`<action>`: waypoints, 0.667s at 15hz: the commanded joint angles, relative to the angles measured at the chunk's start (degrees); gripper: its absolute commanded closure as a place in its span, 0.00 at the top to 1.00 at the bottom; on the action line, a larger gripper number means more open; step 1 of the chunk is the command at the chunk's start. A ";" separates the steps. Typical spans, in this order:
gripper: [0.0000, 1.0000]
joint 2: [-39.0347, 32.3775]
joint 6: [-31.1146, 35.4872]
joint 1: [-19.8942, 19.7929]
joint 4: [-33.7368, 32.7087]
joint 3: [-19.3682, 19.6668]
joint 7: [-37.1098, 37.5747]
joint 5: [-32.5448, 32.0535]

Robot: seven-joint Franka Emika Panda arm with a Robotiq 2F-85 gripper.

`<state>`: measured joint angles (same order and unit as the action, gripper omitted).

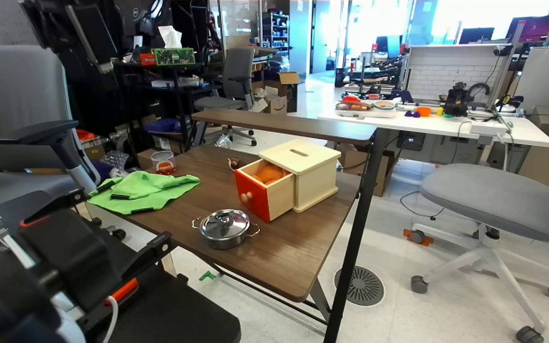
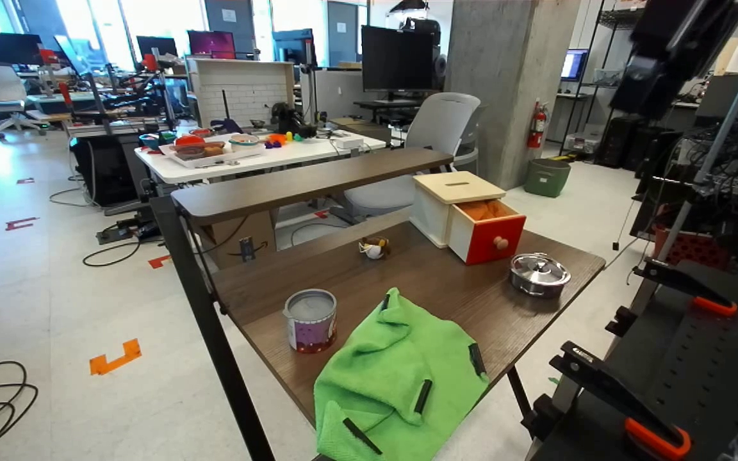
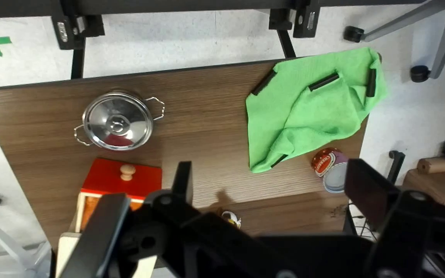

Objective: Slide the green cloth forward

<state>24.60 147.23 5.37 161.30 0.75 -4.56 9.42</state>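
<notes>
The green cloth lies rumpled, with black strips, at one end of the brown table, partly over its edge. It shows in both exterior views (image 1: 153,190) (image 2: 394,365) and in the wrist view (image 3: 319,112). My gripper (image 3: 270,165) is open in the wrist view, its black fingers wide apart with nothing between them. It is high above the table, apart from the cloth. Dark, partly cut-off parts of it show at the top of both exterior views (image 1: 86,35) (image 2: 664,57).
The wooden box (image 1: 315,171) with an open red drawer (image 1: 255,197) stands on the table (image 1: 284,247). A lidded metal pot (image 3: 117,121), a can (image 2: 311,320) beside the cloth and a small toy (image 2: 374,248) are there too. A raised shelf (image 1: 279,125) runs along one side.
</notes>
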 commanded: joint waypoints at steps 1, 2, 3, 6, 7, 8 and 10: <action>1.00 -11.64 12.39 3.77 -0.05 -4.92 7.01 2.23; 1.00 -14.15 14.17 4.08 -0.40 -6.00 8.59 1.48; 1.00 -9.20 9.42 3.10 -0.13 -4.54 6.75 0.16; 1.00 -14.80 12.76 3.84 -0.95 -6.21 8.68 0.23; 1.00 -15.21 12.82 3.75 -1.19 -6.20 8.68 0.22; 1.00 -15.18 12.82 3.73 -1.23 -6.17 8.68 0.22; 1.00 -15.10 12.83 3.73 -1.24 -6.17 8.68 0.22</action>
<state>9.41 160.22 9.41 160.09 -5.11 4.17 9.56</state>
